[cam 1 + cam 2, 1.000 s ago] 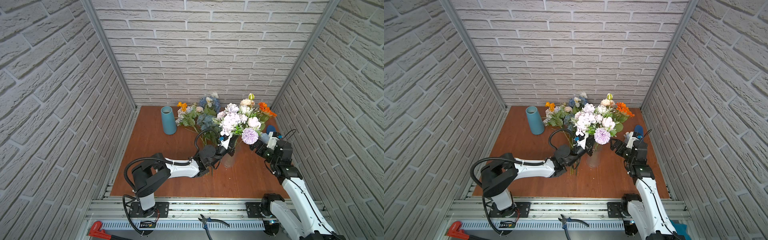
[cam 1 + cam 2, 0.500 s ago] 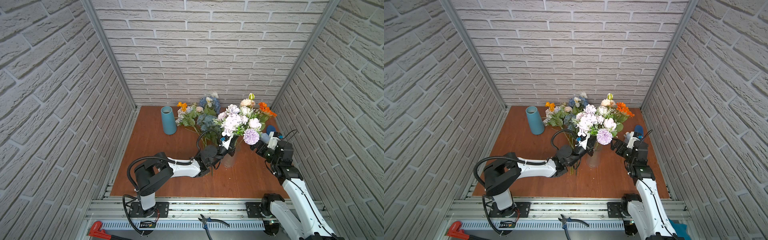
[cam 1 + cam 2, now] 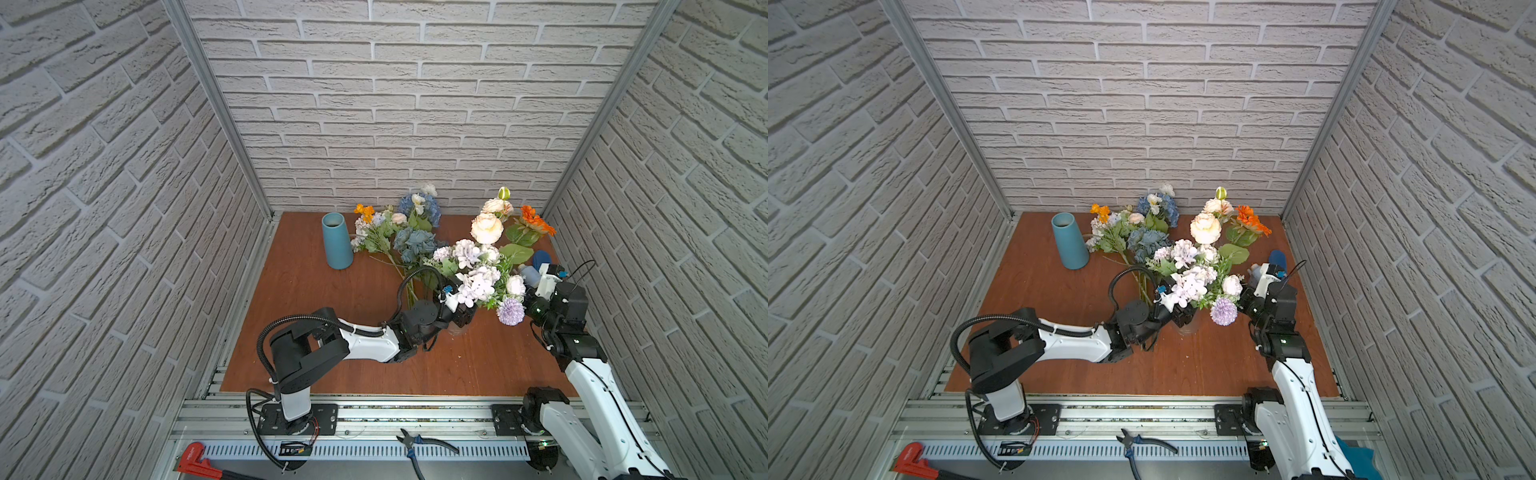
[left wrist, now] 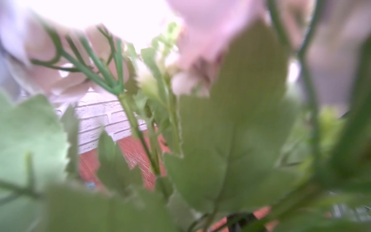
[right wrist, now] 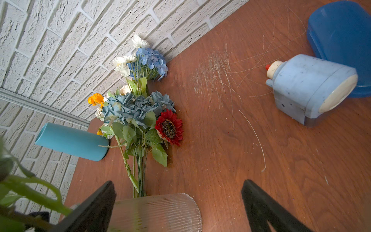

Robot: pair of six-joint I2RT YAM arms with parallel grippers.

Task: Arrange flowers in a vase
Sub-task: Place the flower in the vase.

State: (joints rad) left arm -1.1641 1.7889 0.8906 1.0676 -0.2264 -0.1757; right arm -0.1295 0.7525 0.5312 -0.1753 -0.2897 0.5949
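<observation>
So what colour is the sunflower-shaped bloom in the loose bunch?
Red with a dark centre; the bloom shows best in the right wrist view.

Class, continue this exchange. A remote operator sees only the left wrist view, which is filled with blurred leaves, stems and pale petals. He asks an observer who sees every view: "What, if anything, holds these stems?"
Observer: A ribbed glass vase. It stands on the table, under the lilac-white bouquet in both top views.
Operator: How is the right gripper set?
Observer: The right gripper is open, with its jaws wide apart, and it points toward that vase.
Operator: Are any flowers not arranged yet?
Observer: Yes. A loose bunch lies on the table beside an upright teal vase.
</observation>
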